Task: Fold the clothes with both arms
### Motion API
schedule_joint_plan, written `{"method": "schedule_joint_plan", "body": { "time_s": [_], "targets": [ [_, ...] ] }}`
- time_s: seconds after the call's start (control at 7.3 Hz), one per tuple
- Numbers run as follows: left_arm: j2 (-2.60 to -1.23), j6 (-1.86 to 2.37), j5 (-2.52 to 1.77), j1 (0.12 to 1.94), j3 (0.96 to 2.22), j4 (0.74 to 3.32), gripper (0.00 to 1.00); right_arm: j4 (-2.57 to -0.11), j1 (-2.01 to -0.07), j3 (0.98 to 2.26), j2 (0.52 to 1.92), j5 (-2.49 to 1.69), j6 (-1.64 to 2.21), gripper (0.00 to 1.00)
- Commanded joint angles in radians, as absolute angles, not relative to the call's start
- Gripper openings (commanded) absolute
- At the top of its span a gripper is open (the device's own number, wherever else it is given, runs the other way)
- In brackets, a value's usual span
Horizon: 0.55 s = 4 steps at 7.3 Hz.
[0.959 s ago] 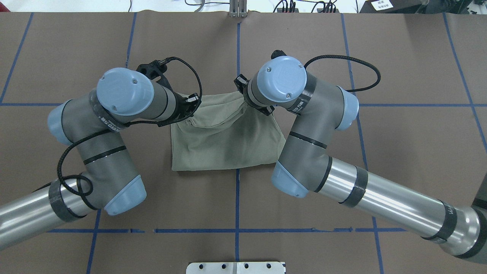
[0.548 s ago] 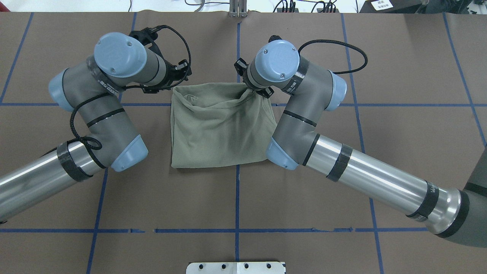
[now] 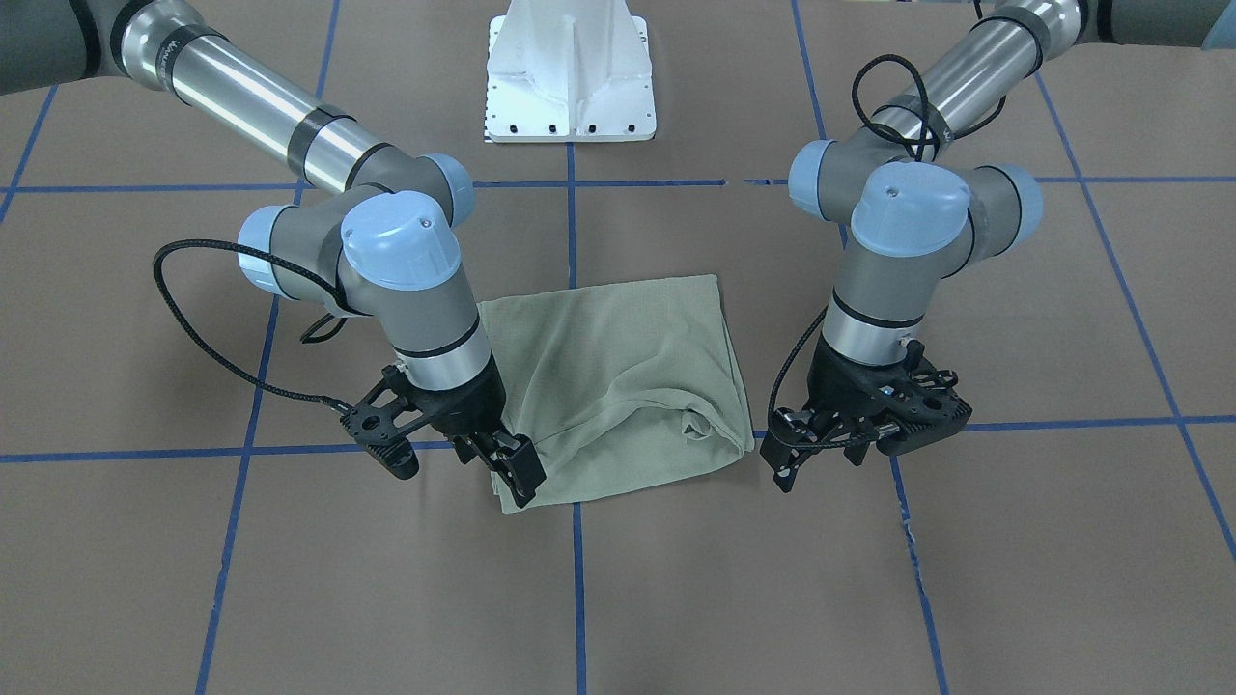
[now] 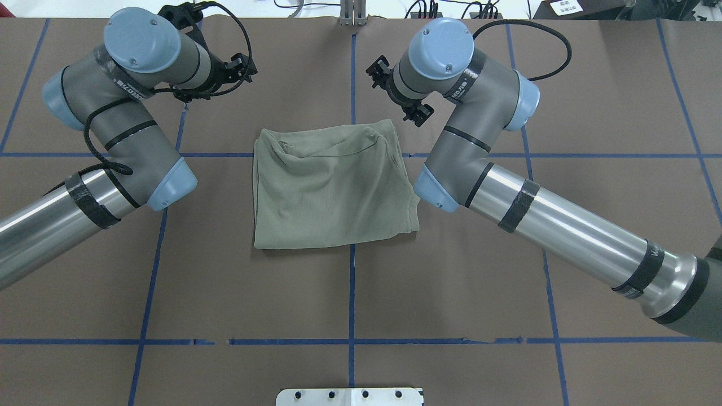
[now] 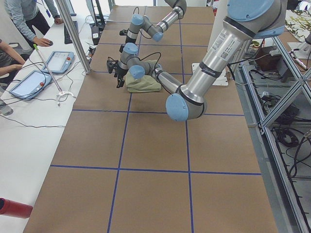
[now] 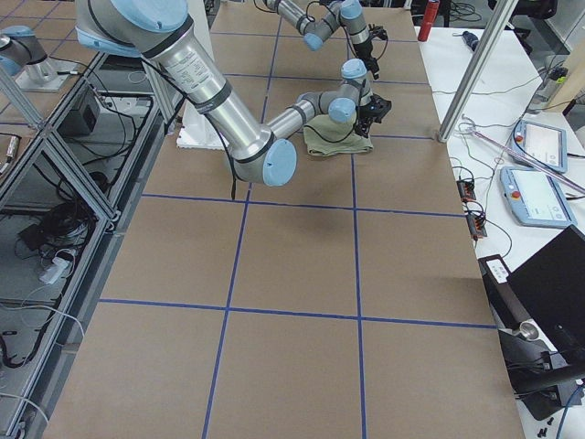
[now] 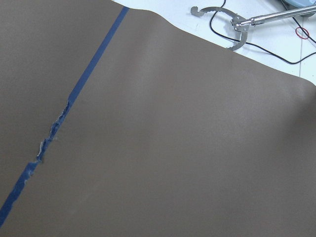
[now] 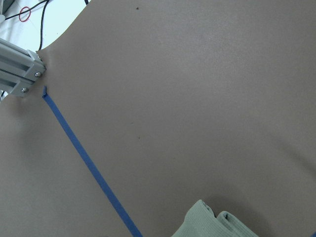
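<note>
The pale sage-green shirt (image 4: 333, 192) lies folded into a rough square at the table's middle, with a bunched fold along its far edge (image 3: 618, 376). My left gripper (image 4: 240, 66) hangs open and empty above the table, beyond the shirt's far left corner (image 3: 816, 458). My right gripper (image 4: 416, 114) is open and empty just past the shirt's far right corner (image 3: 507, 468). The right wrist view shows only that corner of the shirt (image 8: 217, 224) at its bottom edge. The left wrist view shows bare table.
Blue tape lines (image 4: 352, 293) cross the brown table cover. The white pedestal base (image 3: 572, 72) stands at the robot's side. An aluminium post (image 4: 353, 14) and cables sit at the far edge. Operators (image 5: 24, 19) and tablets (image 5: 60, 62) are beside the table.
Both arms have moved away toward the far edge. The right gripper has let go of the shirt's far right corner, and the shirt's far edge has dropped flat onto the table.
</note>
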State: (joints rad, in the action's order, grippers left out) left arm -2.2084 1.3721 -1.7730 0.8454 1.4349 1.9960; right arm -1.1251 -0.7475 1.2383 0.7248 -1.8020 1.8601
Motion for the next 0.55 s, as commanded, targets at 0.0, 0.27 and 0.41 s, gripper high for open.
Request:
{"method": "schedule_joint_plan", "body": {
  "time_s": [0.0,0.27,0.41],
  "targets": [
    [-2.171,1.231,-1.891,0.920,1.463,1.999,1.00,-1.175,-0.849,1.262,0.745,-1.932,1.698,1.00],
    [-2.013,0.997,-2.004,1.023,1.622,1.980,1.00,-1.335,-0.992,1.389,0.865,-2.050,1.306,1.00],
    [-1.940,0.906,-2.020,1.070,1.675,1.953,1.00,-1.366,-1.067,1.425,0.941,-2.072,1.099,1.00]
  ]
}}
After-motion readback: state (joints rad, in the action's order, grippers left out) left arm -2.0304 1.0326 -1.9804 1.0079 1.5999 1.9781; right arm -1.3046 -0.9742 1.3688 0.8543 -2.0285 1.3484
